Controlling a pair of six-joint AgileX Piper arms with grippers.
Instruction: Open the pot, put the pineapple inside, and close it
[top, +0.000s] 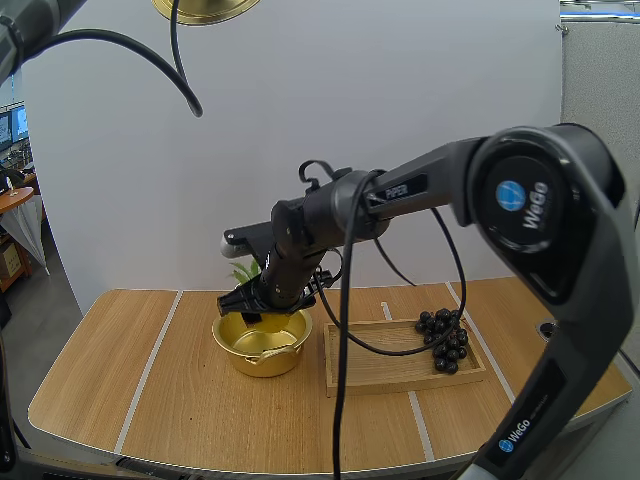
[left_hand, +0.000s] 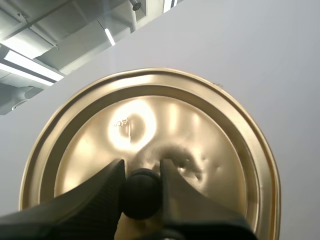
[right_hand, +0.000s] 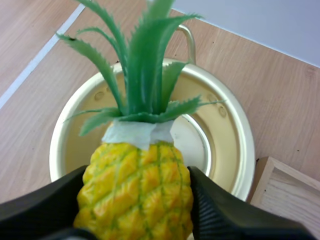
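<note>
Overhead, right arm reaches in from 4 o'clock across the table (top: 190, 400). Right gripper (top: 268, 308) hangs directly above the open pot (top: 262, 342), close over its rim. From the right wrist view: fingers (right_hand: 220, 215) spread wide, ribbed inner faces pressed against both flanks of the pineapple (right_hand: 135, 170), gripping the yellow body at its widest part. Fruit sits squarely between the fingers, green crown pointing away from the wrist and towards the pot's far handle (right_hand: 187, 40). Pot mouth lies beneath and beyond the fruit, its gold inside bare; whether the pineapple's underside touches the pot, cannot tell. In the high view the crown leaves poke out at the gripper's 10 o'clock. Lid (top: 205, 10) is off the pot, held high at the view's 12 o'clock edge, well apart from the pot. Left wrist view: left gripper (left_hand: 141, 172) closed down to a narrow gap, both fingertips pinching the lid's dark round knob (left_hand: 141, 195), knob sitting right between them; gold lid face spreads out behind the fingers. Wooden tray (top: 400, 372) lies at the pot's 3 o'clock, just beside it, with a bunch of dark grapes (top: 445, 342) at the tray's 2 o'clock end.
</note>
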